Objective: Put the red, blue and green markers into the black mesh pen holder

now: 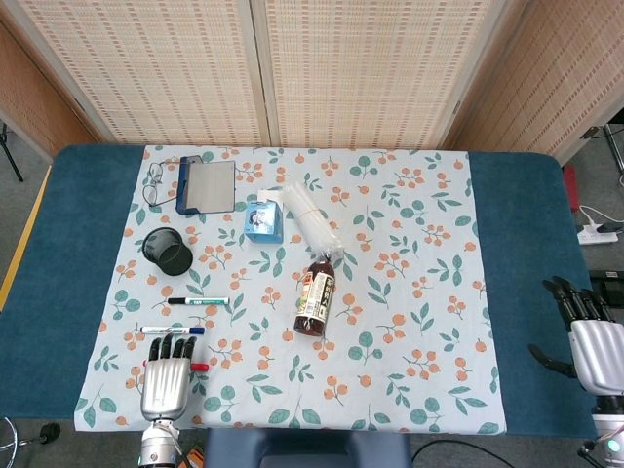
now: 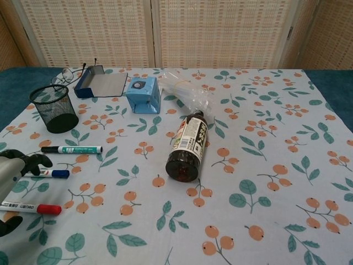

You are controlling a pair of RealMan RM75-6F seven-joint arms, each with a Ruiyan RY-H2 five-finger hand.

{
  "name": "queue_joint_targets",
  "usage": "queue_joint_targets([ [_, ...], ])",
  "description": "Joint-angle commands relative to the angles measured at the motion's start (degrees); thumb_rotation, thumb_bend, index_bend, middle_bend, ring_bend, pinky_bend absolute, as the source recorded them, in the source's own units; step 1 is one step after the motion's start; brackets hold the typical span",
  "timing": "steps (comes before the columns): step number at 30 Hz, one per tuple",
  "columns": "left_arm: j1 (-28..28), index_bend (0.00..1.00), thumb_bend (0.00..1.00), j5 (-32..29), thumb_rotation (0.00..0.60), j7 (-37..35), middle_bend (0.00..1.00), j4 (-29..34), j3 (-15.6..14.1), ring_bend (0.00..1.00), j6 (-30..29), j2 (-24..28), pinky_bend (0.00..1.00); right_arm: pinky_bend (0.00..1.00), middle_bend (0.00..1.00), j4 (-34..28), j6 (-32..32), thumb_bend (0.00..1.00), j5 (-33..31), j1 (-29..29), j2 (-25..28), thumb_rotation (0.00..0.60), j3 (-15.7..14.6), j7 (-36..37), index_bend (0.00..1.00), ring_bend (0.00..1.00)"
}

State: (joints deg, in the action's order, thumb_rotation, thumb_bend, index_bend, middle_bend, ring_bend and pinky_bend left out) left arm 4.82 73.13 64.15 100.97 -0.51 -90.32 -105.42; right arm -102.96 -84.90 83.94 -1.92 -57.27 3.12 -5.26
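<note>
The black mesh pen holder [image 1: 168,252] stood upright near the left edge of the floral cloth [image 1: 409,253] on the worktop [image 1: 517,244], its mouth open upward and nothing visible inside it. All 3 markers lay flat on the cloth in front of it, in a row, each roughly crosswise. The green marker [image 1: 198,301] was nearest the holder, the blue marker [image 1: 171,331] came next, and the red marker [image 2: 31,208] lay closest to the near edge.

The left hand [image 1: 165,382] hovered palm down over the red marker, hiding most of it in the head view, where only the red cap showed beside the fingers [image 1: 174,346]. These were extended, slightly apart, and held nothing; their tips reached almost to the blue marker. In the chest view that hand was cut off by the left frame edge. The right hand [image 1: 591,341] rested at the far right, off the cloth, with its fingers spread and holding nothing.

A brown bottle [image 1: 314,298] lay on its side mid-cloth. A blue box [image 1: 263,218], a crinkled clear plastic bag [image 1: 312,219] and a blue-edged tray [image 1: 207,185] sat further back.
</note>
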Motion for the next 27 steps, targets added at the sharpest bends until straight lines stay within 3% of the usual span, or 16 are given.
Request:
queue_joint_targets([
  [1, -0.38, 0.23, 0.24, -0.49, 0.6, -1.25, 0.27, -1.37, 0.18, 0.13, -0.26, -1.1, 0.15, 0.14, 0.08, 0.01, 0.07, 0.1, 0.02, -0.04, 0.0, 0.6, 0.0, -0.01, 0.14, 0.17],
  [17, -0.89, 0.31, 0.24, -0.54, 0.6, -2.67, 0.38, -9.51, -0.99, 0.17, 0.05, -8.45, 0.16, 0.14, 0.08, 0.17, -0.07, 0.1, -0.11, 0.07, 0.29, 0.6, 0.1, 0.84, 0.14, 0.17],
  [27, 0.12, 0.32, 0.24, -0.92, 0.6, -3.92, 0.39, -12.7, 0.88, 0.18, 1.46, -9.87, 0.17, 0.14, 0.08, 0.17, -0.09, 0.1, -0.12, 0.14, 0.51, 0.6, 0.09, 1.05, 0.14, 0.18],
])
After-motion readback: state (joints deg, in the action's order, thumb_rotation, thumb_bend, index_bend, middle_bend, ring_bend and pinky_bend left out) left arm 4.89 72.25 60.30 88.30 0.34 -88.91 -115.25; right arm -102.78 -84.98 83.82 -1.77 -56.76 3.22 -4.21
